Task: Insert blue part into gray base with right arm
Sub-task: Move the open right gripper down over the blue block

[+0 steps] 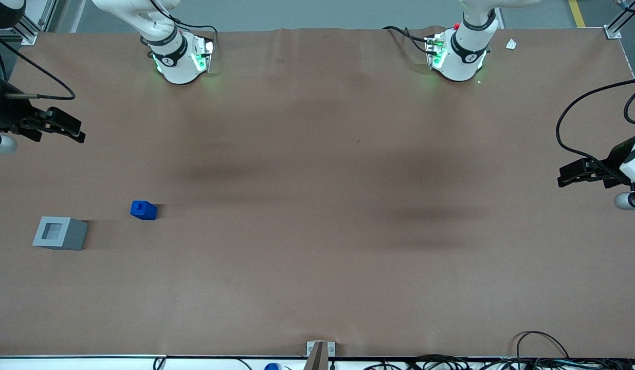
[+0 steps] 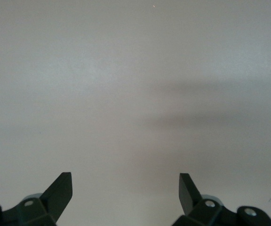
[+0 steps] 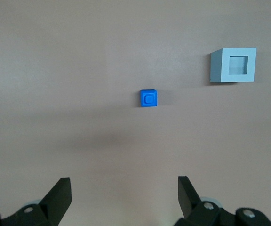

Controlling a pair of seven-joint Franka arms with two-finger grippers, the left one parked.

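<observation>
The blue part [image 1: 143, 210] sits alone on the brown table, with its stepped top up. It also shows in the right wrist view [image 3: 148, 98]. The gray base [image 1: 60, 233] stands beside it, a little nearer the front camera and closer to the working arm's end of the table, with its square opening facing up [image 3: 233, 65]. The two blocks are apart. My right gripper [image 1: 78, 131] hangs above the table, farther from the front camera than both blocks. It is open and empty [image 3: 124, 183], and touches neither block.
The working arm's green-lit base [image 1: 181, 59] stands at the table's back edge. A small white scrap [image 1: 511, 44] lies near the parked arm's base. Cables [image 1: 543, 354] and a metal bracket [image 1: 320, 349] sit along the front edge.
</observation>
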